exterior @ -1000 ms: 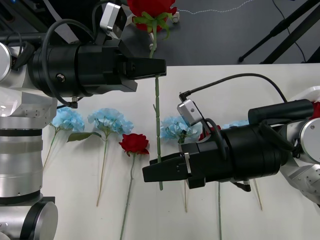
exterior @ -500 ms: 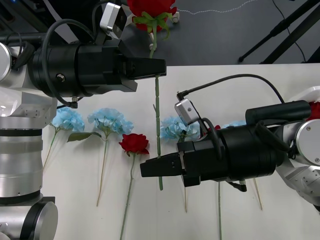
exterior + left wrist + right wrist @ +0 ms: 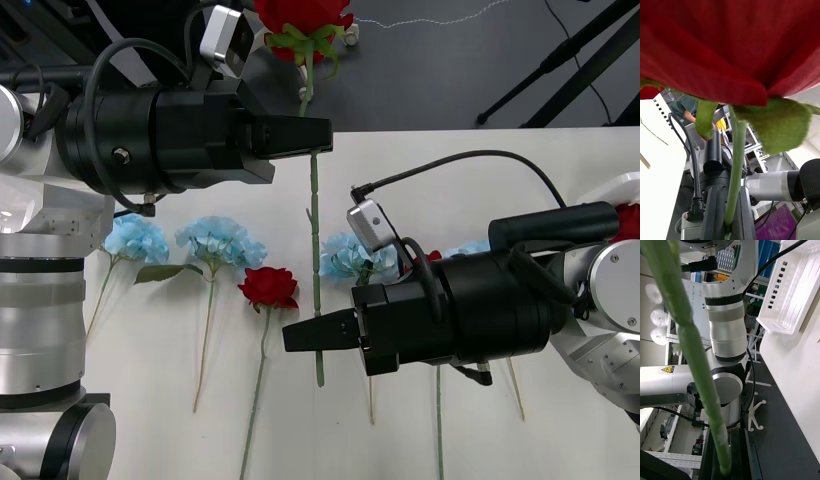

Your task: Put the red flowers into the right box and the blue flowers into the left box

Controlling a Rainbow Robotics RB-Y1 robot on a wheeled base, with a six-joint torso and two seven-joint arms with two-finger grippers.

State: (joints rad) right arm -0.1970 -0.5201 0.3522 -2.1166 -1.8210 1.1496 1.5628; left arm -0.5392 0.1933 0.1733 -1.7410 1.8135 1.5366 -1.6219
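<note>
Red rose (image 3: pixel 298 14) is up off the table (image 3: pixel 560 160), bloom out past the far edge, long stem pointing straight back at the robot. Left gripper (image 3: pixel 318 138) pinches the upper stem and right gripper (image 3: pixel 295 335) is clamped on the lower end, both reaching in sideways across it. My guess is the left lets go next.

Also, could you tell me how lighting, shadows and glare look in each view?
Front view: even light on the white table, faint shadows beside the flowers, no glare. Left wrist view: the red rose held in the left hand shows a shaded underside against a bright backdrop. Right wrist view: its stem rises from the right hand; the white basket is brightly lit.
</note>
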